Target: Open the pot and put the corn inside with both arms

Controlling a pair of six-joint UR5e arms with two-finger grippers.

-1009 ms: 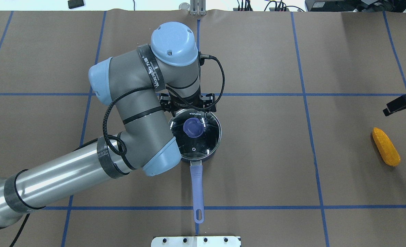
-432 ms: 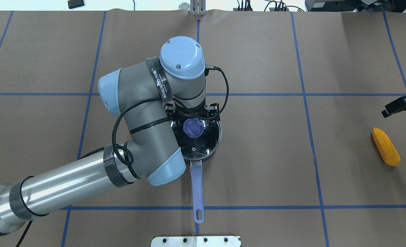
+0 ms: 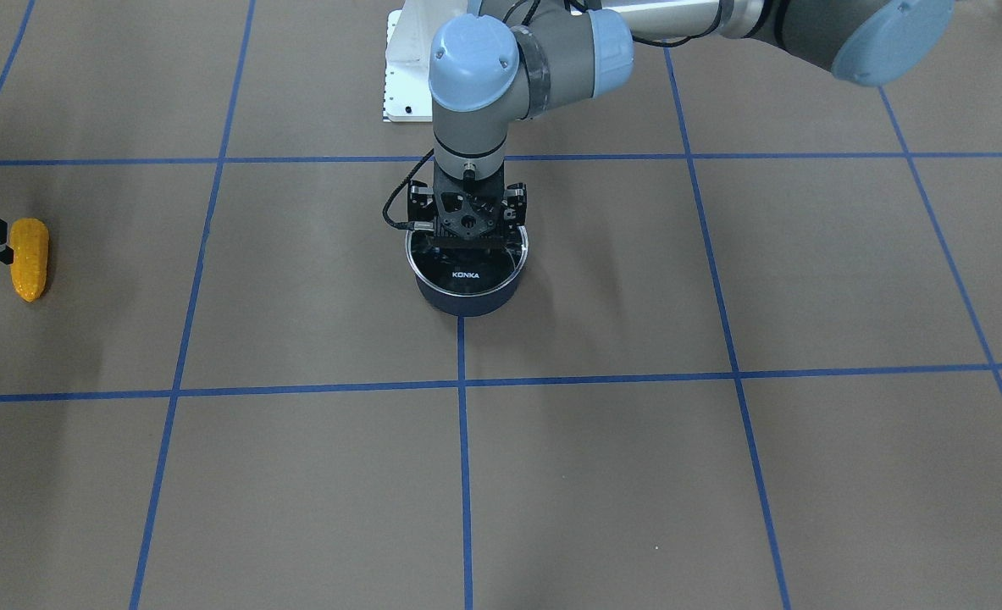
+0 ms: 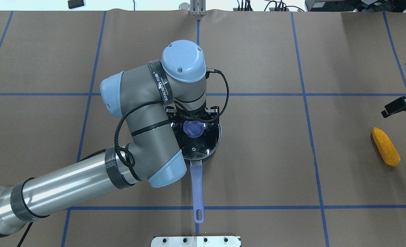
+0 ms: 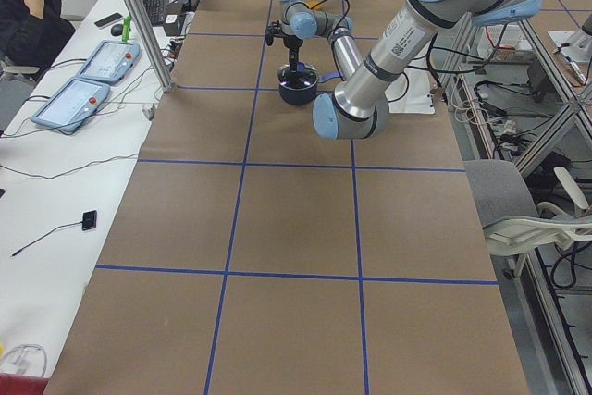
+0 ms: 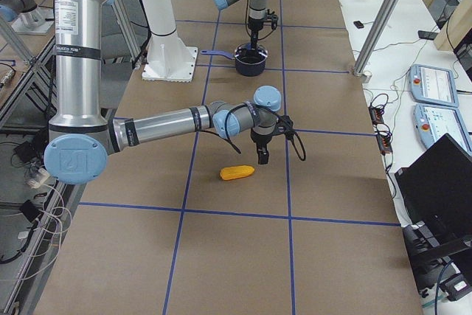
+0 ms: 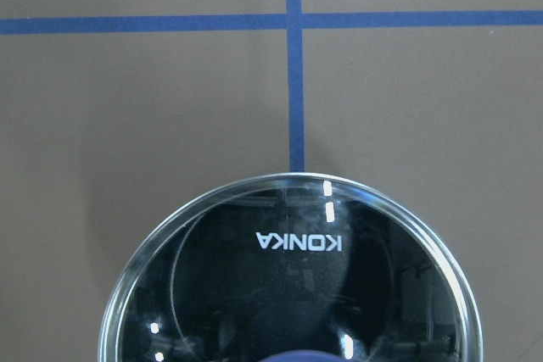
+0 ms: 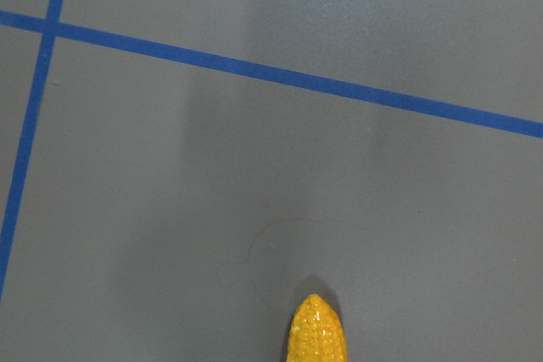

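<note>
Pot point(image 3: 467, 298): centre of table point(image 4: 257, 154), glass lid point(image 7: 288, 294) on. Left gripper point(image 3: 467, 241): fingers spread, straddling purple knob point(image 4: 193, 129); contact unclear. Corn point(image 4: 385, 146): lying flat, well apart from pot. Right gripper point(image 6: 262, 154): just beside corn; finger spacing cannot be told.

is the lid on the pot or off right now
On. The glass KONKA lid lies flat on the pot; the left gripper hovers over its purple knob.

Navy pot point(image 3: 467, 301), closed — orange corn point(image 3: 29, 258), well apart
</note>
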